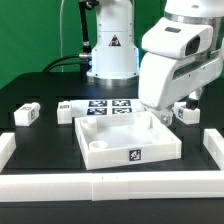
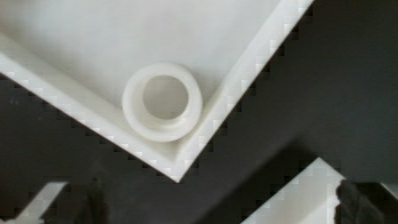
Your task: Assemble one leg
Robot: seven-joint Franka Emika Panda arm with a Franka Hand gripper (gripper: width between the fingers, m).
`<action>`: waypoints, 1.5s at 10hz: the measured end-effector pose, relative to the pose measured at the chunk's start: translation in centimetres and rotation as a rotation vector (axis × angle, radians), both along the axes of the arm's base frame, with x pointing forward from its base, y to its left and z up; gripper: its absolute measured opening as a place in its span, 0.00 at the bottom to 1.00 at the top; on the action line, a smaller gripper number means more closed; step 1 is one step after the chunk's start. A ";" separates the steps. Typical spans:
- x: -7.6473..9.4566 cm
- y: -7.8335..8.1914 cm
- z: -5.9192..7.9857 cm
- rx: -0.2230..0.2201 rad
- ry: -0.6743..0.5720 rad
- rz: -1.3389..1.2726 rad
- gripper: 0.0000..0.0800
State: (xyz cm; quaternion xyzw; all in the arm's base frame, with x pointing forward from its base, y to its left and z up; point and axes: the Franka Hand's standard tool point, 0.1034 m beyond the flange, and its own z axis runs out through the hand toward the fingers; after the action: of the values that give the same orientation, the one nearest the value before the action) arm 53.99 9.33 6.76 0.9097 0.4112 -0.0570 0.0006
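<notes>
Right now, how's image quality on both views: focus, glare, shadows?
Exterior view: fairly sharp, even light; the thin flat white marker board shows its tags clearly; the robot arm's white housing is bright, nearly washed out. Wrist view: soft, blurred; the round white socket ring in a corner of the large white square tray-like top has fuzzy edges, no hard glare.

Leg (image 1: pixel 27 115), top (image 1: pixel 100 150) — smooth plastic (matt)

— How many legs (image 1: pixel 27 115) can you see?
— I count 3: 1 just beside the claw (image 1: pixel 160 110), 2 well apart from it.
— Anything else?
— 1 tray top (image 1: pixel 105 152) below the claw, 1 marker board (image 1: pixel 108 104) near it, a few round sockets (image 2: pixel 164 100).
</notes>
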 end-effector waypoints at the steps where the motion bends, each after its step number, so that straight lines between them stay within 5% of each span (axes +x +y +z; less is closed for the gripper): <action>1: 0.0 0.0 0.0 0.000 0.000 0.000 0.81; 8: -0.2 -0.1 -0.2 0.010 -0.018 0.026 0.81; 11: -3.8 -2.4 -2.1 0.057 -0.081 0.244 0.81; 15: -4.3 -3.2 -2.6 0.060 -0.081 0.281 0.81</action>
State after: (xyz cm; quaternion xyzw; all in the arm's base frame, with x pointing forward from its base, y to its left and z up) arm 49.68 6.11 4.18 0.8443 0.5358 -0.0073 -0.0017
